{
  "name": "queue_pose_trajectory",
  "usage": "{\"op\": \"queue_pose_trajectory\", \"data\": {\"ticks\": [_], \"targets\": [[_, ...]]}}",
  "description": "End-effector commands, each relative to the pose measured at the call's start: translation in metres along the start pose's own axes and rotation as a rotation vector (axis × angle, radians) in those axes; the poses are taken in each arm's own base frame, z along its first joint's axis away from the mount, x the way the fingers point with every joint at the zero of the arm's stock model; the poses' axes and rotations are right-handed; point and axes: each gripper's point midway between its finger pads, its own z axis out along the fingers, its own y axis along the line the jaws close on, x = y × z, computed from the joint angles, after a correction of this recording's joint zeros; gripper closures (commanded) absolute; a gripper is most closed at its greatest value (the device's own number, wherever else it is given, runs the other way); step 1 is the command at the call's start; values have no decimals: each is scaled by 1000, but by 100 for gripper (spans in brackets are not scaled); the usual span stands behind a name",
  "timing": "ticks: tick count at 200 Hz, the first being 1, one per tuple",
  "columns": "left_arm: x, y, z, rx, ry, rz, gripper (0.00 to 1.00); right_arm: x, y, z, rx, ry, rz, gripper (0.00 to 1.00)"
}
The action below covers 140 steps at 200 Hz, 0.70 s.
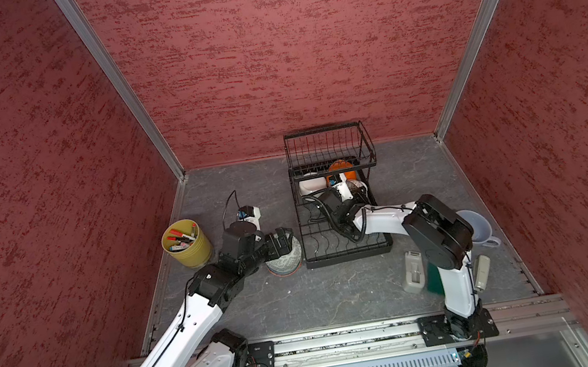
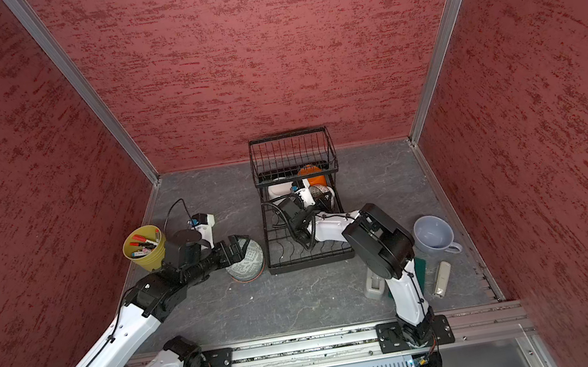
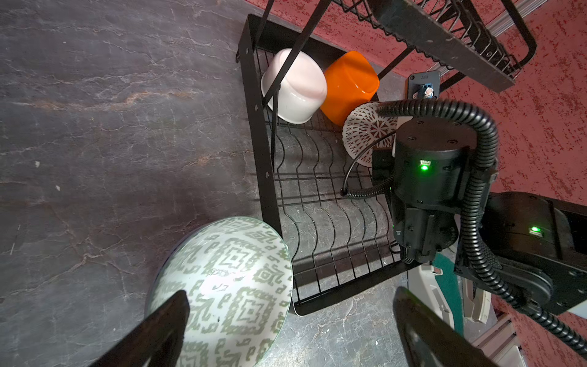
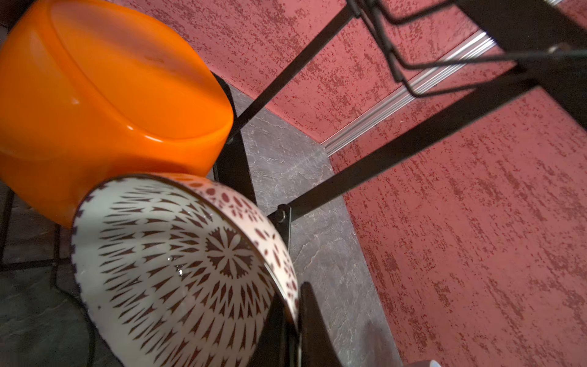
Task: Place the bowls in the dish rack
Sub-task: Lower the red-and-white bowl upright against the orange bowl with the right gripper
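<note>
White china with a dark red sunburst inside, the red-patterned bowl point(image 4: 178, 270) stands tipped on its edge in the lower tray of the dish rack point(image 1: 347, 254). The right gripper point(image 4: 293, 302) has its fingers pinched tight on the rim, one inside and one outside. Whether the bowl's weight is on the wires I cannot tell from here.

Just past that gripper's tips lies the orange bowl point(image 4: 104, 95), bottom up and leaning, touching or almost touching the held bowl. Beside it, further from the gripper, sits the white bowl point(image 3: 295, 85), also overturned. Both are under the raised basket at the back of the rack.

The left gripper point(image 3: 290, 292) hangs with its fingers spread wide and nothing between them. One finger point(image 3: 158, 330) is over the green-patterned bowl point(image 3: 228, 279), which tops a short stack on the grey table point(image 1: 302, 299), just outside the rack's near corner. The other finger reaches out towards the rack's front edge.

Behind that arm's wrist is a yellow cup point(image 1: 186, 243) of markers. Behind the right arm's elbow sits a pale blue mug point(image 2: 432, 232).
</note>
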Motion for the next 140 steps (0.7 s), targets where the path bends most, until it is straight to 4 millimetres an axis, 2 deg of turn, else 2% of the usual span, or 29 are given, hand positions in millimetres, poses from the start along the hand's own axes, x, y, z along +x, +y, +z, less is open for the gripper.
{"op": "queue_pose_trajectory", "data": {"ticks": [1, 60, 140], "targets": [[4, 5, 3, -8, 9, 9, 0, 13, 6, -1, 6, 27, -38, 100], [6, 8, 4, -16, 14, 6, 0, 17, 22, -9, -11, 35, -65, 100], [7, 8, 6, -13, 18, 0, 1, 14, 28, -15, -14, 44, -79, 100]]}}
